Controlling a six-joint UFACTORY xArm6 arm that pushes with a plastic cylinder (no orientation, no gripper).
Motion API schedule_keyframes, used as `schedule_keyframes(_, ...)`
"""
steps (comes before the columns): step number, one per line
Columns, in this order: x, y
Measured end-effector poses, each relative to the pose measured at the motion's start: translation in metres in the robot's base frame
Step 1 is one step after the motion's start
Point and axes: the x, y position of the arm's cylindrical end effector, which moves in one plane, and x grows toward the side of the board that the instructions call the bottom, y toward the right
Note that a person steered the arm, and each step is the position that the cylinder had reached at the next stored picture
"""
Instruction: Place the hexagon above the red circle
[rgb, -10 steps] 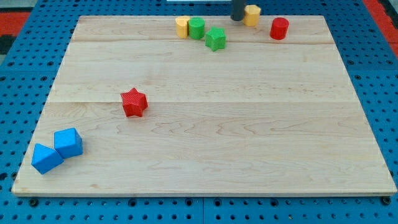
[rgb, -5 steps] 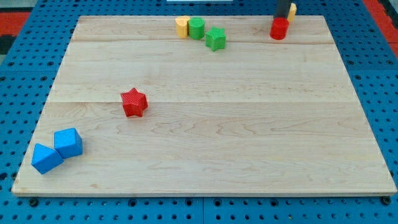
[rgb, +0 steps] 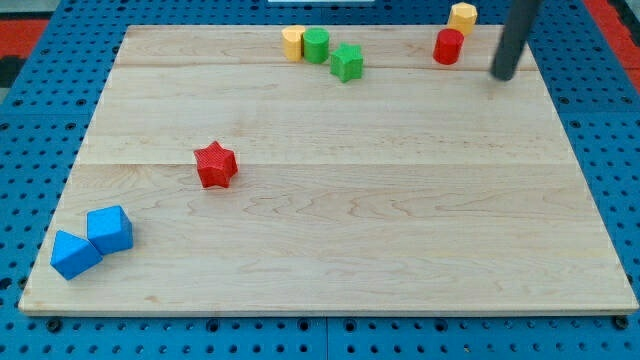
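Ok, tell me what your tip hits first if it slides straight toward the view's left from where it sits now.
Probably the red circle. My tip sits right of it and slightly lower in the view, so it might just graze or pass under it; past that, the green star lies near that line.

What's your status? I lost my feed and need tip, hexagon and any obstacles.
My tip right of red circle, touching nothing. Yellow hexagon above red circle, at board's top edge. Nothing in the way.

A single camera looks down at a slant on the whole wooden board (rgb: 330, 200), from its near edge.
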Motion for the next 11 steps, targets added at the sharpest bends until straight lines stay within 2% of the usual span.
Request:
schedule_keyframes(1, -0.074, 0.037)
schedule_keyframes(2, -0.076, 0.03)
schedule_keyframes(4, -0.076, -0.024)
schedule_keyframes(11, -0.076, -0.043)
